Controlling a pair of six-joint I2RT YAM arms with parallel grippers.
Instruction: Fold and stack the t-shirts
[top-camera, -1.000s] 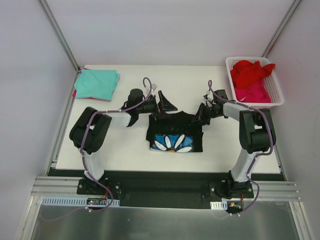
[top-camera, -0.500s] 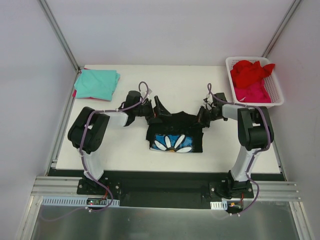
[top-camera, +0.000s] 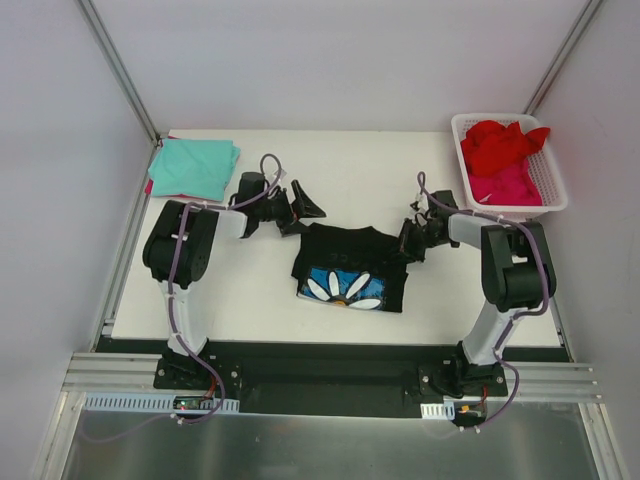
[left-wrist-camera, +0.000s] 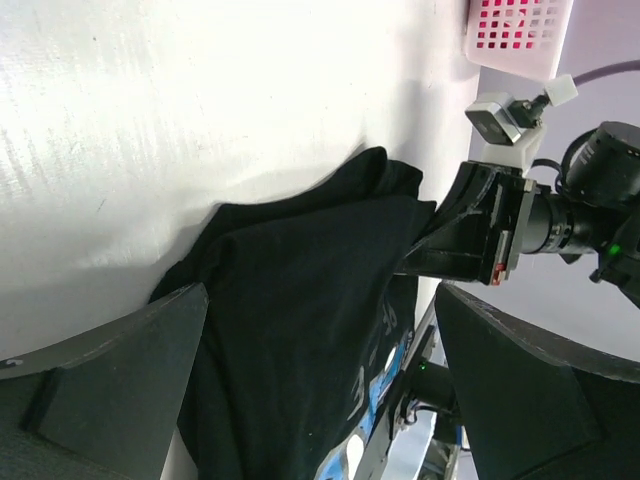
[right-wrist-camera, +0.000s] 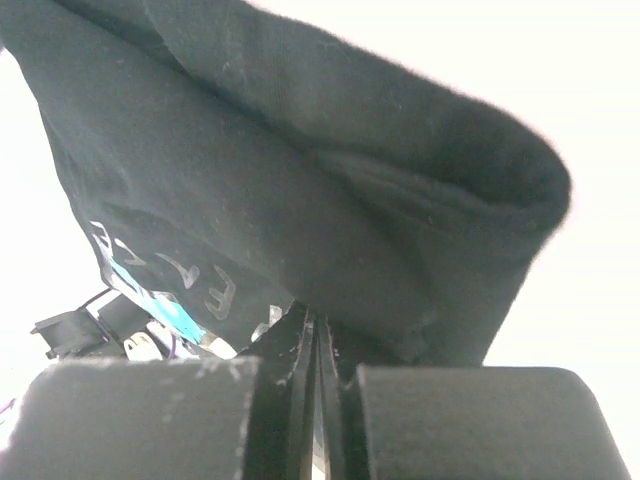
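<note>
At the far left corner of the table (top-camera: 250, 300) a teal t-shirt (top-camera: 193, 167) lies folded, with the edge of a pinkish shirt (top-camera: 150, 187) showing beneath it. Next comes the left hand (top-camera: 303, 216), its jaws spread wide and holding nothing, just off the far left corner of the black t-shirt (top-camera: 350, 262). That shirt lies mid-table, partly folded, its flower print facing up along the near edge. At its right edge the right hand (top-camera: 409, 241) is clamped shut on a fold of the black cloth; the right wrist view shows the fabric pinched between the closed fingers and bulging above them. At the far right, a white basket (top-camera: 520, 209) holds a crumpled red t-shirt (top-camera: 500, 143) and a pink t-shirt (top-camera: 505, 186). The black shirt looks light and limp, likely to sag or slip out of shape when lifted. It will probably handle best taken at two matching corners or along a folded edge, all layers pinched together, with the cloth kept low and taut between the hands.
</note>
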